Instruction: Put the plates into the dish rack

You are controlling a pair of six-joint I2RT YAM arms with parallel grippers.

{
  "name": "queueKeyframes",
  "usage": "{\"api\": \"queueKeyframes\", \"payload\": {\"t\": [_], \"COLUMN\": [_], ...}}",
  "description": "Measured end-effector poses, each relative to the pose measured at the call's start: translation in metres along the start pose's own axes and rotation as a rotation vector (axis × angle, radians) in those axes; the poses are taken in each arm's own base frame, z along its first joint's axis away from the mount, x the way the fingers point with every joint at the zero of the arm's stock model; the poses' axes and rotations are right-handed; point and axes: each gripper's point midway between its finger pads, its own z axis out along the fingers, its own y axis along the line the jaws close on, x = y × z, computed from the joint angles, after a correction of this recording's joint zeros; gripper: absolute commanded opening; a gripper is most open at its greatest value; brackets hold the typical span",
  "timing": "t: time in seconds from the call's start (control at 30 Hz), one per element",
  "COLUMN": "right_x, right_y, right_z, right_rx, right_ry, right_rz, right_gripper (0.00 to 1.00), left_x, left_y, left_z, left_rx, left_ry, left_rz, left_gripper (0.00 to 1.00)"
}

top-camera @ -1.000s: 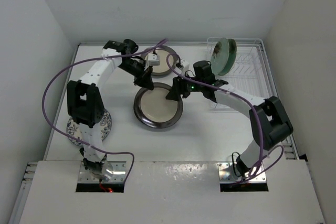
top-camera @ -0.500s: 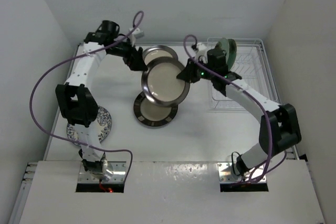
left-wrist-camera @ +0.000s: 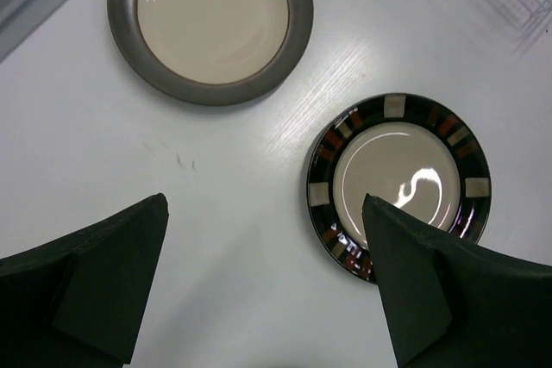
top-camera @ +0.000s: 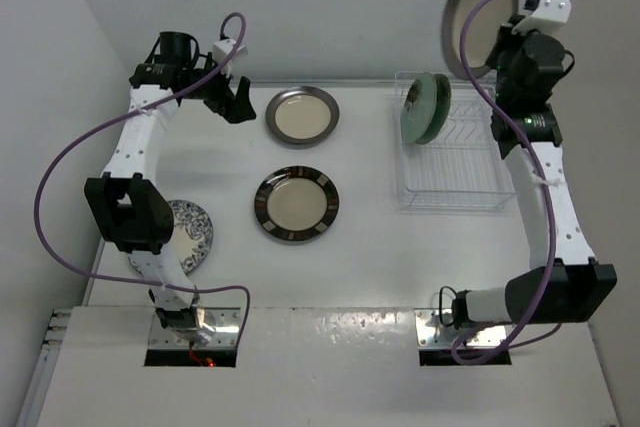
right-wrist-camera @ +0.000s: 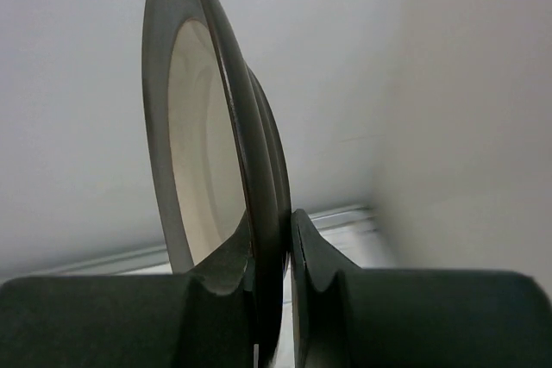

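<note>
We see the right fingers (right-wrist-camera: 302,247) closed tight on the rim of a cream plate with grey rim (top-camera: 478,12). They hold it on edge, high in the air over the far right corner of the table (top-camera: 380,247). The dish rack (top-camera: 455,162) lies below this plate and a little toward the near edge, so we judge the coming move to be mostly downward.

Two mint-green plates (top-camera: 425,107) stand in the far left part of the rack, and the room to their right in the rack is free. We think the held plate must turn until its face is parallel to theirs, then go down beside them without touching. The back wall (top-camera: 330,17) and the right wall (top-camera: 590,97) are near, so there is little room to swing.

The left fingers (top-camera: 236,105) are wide apart and hold nothing, near the far left corner. Just beside them lies a second grey-rimmed plate (top-camera: 302,115). The brown-rimmed plate (top-camera: 296,205) is in the middle, and the floral plate (top-camera: 188,237) is by the left edge.
</note>
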Motion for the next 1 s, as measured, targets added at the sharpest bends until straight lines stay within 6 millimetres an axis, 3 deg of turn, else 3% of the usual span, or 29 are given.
{"api": "queueKeyframes", "payload": {"t": [0.1, 0.17, 0.23, 0.4, 0.53, 0.63, 1.0], "right_x": [-0.008, 0.001, 0.022, 0.106, 0.163, 0.187, 0.232], "right_y": [-0.037, -0.055, -0.067, -0.086, -0.084, -0.079, -0.055], "right_z": [0.007, 0.017, 0.029, 0.047, 0.044, 0.046, 0.047], "right_rx": [0.141, 0.194, 0.218, 0.231, 0.190, 0.169, 0.127], "right_ry": [-0.019, 0.005, 0.053, 0.241, 0.376, 0.422, 0.472], "right_rz": [-0.125, -0.192, -0.238, -0.305, -0.295, -0.265, -0.200], "right_gripper": [0.00, 0.00, 0.00, 0.00, 0.00, 0.00, 0.00], "left_x": [0.011, 0.012, 0.014, 0.027, 0.037, 0.040, 0.043], "left_y": [0.001, 0.002, 0.003, 0.006, 0.006, 0.007, 0.012], "left_z": [0.003, 0.003, 0.003, 0.007, 0.009, 0.009, 0.007], "left_rx": [-0.005, -0.013, -0.019, -0.035, -0.042, -0.047, -0.081], "left_ry": [0.030, 0.035, 0.040, 0.073, 0.099, 0.108, 0.128], "left_rz": [-0.022, -0.023, -0.024, -0.042, -0.067, -0.078, -0.080], "left_gripper": [1.00, 1.00, 1.00, 1.00, 1.00, 1.00, 1.00]}}
